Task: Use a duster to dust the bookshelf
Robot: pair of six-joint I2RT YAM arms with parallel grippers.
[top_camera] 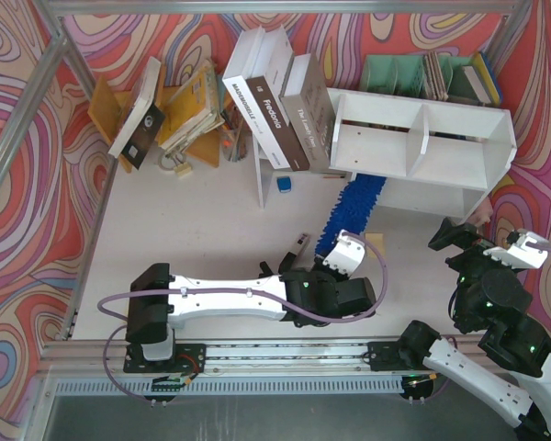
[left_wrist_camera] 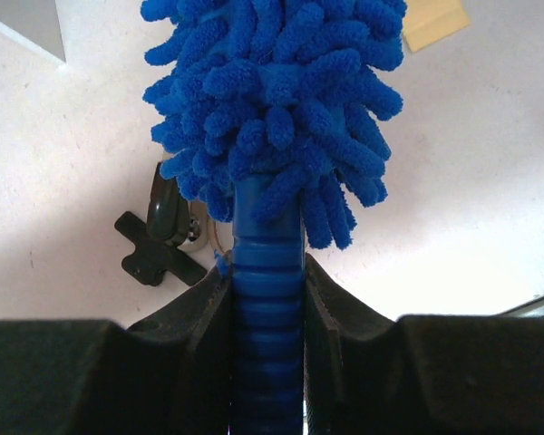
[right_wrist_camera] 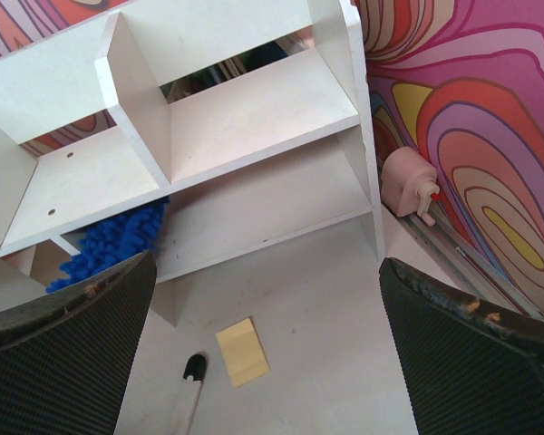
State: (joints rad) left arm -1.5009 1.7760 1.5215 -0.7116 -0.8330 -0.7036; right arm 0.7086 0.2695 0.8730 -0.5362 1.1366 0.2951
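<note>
Duster (top_camera: pixel 354 204) held above table, far tip hidden under bookshelf (top_camera: pixel 422 138) lower board. Handle end buried in left gripper (left_wrist_camera: pixel 267 290), clamped tight on it. Right gripper (right_wrist_camera: pixel 267 349) spread wide, holding nothing, facing shelf. One duster, two upper compartments, three big leaning books (top_camera: pixel 280 101), one yellow note (right_wrist_camera: pixel 242 352). Spine lettering partly readable.

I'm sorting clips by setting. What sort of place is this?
Probably a robot test cell dressed as a study corner: swirl-printed backdrop panels on a metal frame, two arms bolted to a rail, plus a white bookshelf and leaning books.
</note>
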